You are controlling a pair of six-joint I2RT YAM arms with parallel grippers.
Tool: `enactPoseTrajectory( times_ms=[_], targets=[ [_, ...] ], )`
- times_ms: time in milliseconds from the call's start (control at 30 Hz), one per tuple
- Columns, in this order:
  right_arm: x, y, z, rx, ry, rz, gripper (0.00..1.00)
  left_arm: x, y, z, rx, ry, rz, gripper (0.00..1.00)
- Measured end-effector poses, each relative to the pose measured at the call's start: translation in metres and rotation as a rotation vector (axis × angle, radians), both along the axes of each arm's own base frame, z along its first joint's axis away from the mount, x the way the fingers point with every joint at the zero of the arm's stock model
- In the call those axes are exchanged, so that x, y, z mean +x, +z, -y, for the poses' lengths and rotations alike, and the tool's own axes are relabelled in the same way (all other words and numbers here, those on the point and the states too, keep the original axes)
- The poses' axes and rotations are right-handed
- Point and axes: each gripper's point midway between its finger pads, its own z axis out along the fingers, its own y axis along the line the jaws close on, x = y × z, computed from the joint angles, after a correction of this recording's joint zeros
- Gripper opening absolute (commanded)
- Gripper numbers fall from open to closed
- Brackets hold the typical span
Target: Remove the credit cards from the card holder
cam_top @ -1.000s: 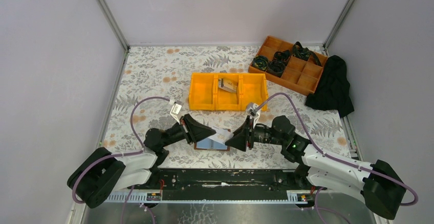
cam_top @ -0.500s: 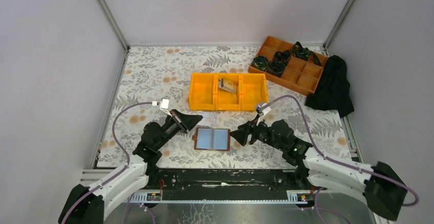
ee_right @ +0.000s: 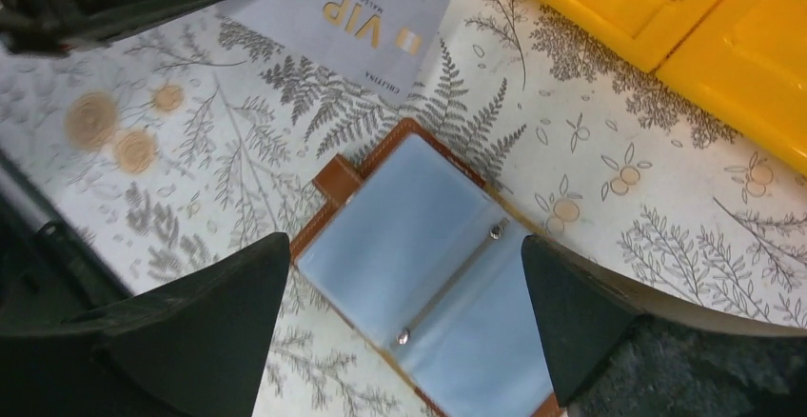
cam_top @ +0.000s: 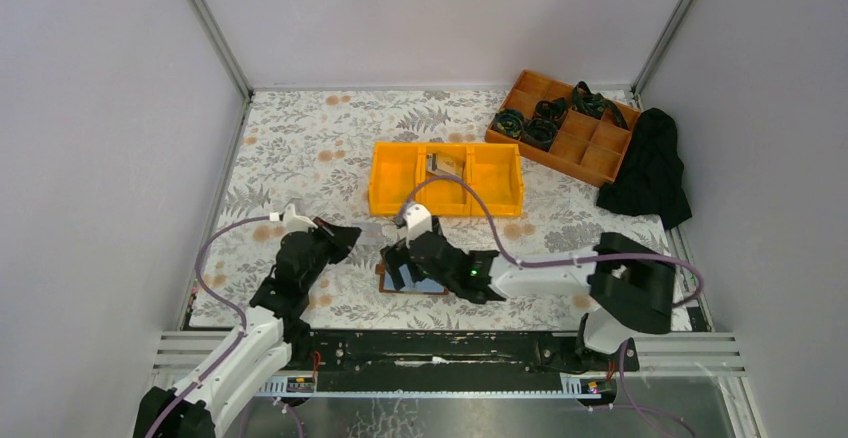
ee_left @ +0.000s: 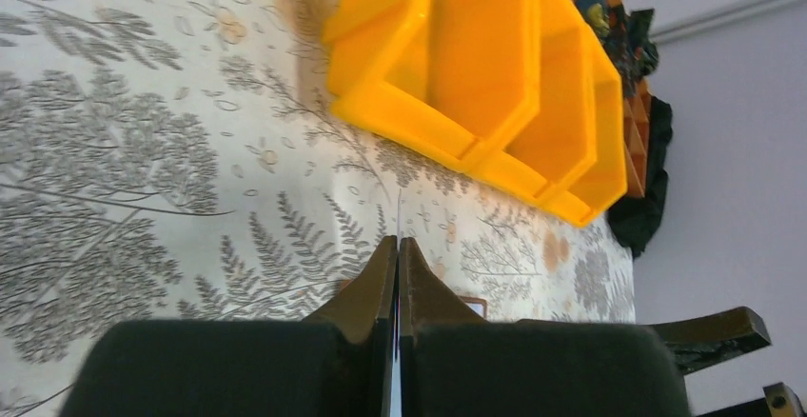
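Clamped edge-on in the left gripper (ee_left: 398, 243): one credit card (ee_right: 352, 17), just off the card holder's (ee_right: 428, 265) corner, with bare cloth (ee_right: 295, 117) between. Spread wide over the open holder, the right gripper (ee_right: 404, 246) — a finger beside each side edge. Second card (cam_top: 441, 166) in the yellow bin (cam_top: 392, 180).

The left gripper (cam_top: 340, 236) pulled back leftward from the open card holder (cam_top: 432, 285), taking the grey VIP card (ee_right: 343, 17) with it, pinched edge-on between its closed fingers (ee_left: 366, 288). The card ended clear of the holder, near its far left corner. The right gripper (ee_right: 404, 265), which had met the left one over the holder, spread its jaws wide and moved left to hang directly above the holder's clear sleeves, with the right arm stretched leftward across the table.
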Motion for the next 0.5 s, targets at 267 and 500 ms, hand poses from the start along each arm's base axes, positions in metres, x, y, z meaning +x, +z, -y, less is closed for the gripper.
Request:
enactPoseTrajectory(
  times_ms=[267,500],
  targets=[
    [0.014,-0.028,-0.030,-0.198,-0.071,0.040,0.99,0.002,-0.003,-0.021,0.032,0.101,-0.009,0.00],
    [0.014,-0.043,-0.037,-0.339,-0.112,0.041,0.99,0.002,-0.010,-0.024,0.043,0.110,-0.034,0.00]
  ],
)
